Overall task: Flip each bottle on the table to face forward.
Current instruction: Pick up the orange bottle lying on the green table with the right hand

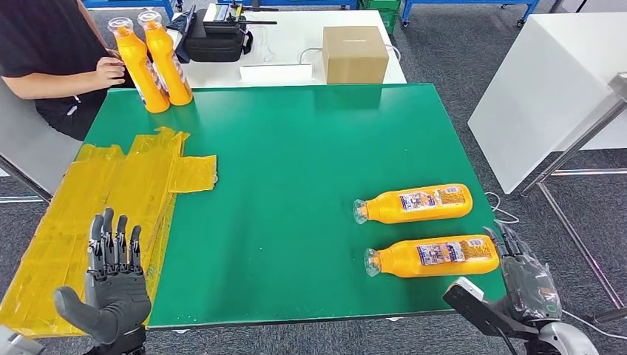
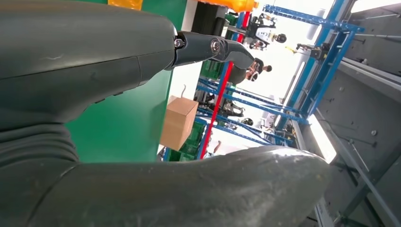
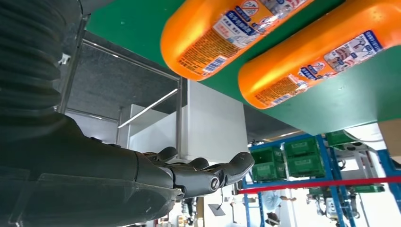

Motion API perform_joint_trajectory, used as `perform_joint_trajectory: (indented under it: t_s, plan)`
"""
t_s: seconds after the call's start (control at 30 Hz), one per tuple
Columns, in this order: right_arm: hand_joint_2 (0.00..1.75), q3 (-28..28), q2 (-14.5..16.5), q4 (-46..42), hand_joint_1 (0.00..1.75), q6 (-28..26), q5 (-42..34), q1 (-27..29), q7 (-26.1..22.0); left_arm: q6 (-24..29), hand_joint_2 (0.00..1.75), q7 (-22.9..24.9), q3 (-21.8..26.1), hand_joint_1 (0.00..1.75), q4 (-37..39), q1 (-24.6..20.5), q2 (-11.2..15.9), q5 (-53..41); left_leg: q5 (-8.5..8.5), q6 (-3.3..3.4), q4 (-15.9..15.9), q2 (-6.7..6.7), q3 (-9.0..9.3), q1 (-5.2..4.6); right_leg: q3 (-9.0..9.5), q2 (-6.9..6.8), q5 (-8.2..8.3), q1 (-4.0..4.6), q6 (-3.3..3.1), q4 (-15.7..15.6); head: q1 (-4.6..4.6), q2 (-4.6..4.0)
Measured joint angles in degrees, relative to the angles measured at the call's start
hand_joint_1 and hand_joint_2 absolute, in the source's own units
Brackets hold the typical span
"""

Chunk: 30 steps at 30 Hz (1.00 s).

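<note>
Behind the green table point(image 1: 296, 163) you have a white table point(image 1: 296, 33) carrying a closed cardboard box point(image 1: 355, 54), a black bag point(image 1: 214, 41) and a flat white slab point(image 1: 275, 72) at its near edge. Yellow tape patches point(image 1: 126, 192) cover the green table's left side, reaching its front edge. At the far left corner a person in a black shirt point(image 1: 44, 44) sits, one hand point(image 1: 109, 72) at the table's edge. To your right stands a white solid-sided cabinet beside a metal frame, over grey carpet point(image 1: 458, 59). The left wrist view shows blue racking point(image 2: 302, 94) and green crates point(image 2: 189, 146) beyond the box.
</note>
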Motion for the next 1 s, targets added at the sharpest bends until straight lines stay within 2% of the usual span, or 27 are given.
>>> perform_joint_trajectory:
  t_s: [0.5, 1.0]
  plan:
    - [1.75, 5.83, -4.61, 3.68, 0.00, 0.38, -0.13, -3.25, 2.88, -0.78, 0.00, 0.30, -0.03, 0.00, 1.17, -0.47, -0.34, 1.19, 0.00, 0.00, 0.00, -0.01, -0.01, 0.00, 0.00, -0.01, 0.00, 0.00, 0.00, 0.00, 0.00, 0.00]
    - [1.75, 7.71, -9.01, 4.82, 0.00, 2.54, -1.65, -3.55, 4.93, -0.74, 0.00, 1.05, -0.01, 0.00, 1.42, -0.91, -0.43, 1.84, 0.00, 0.00, 0.00, -0.01, -0.01, 0.00, 0.00, 0.00, 0.00, 0.00, 0.00, 0.00, -0.01, 0.00]
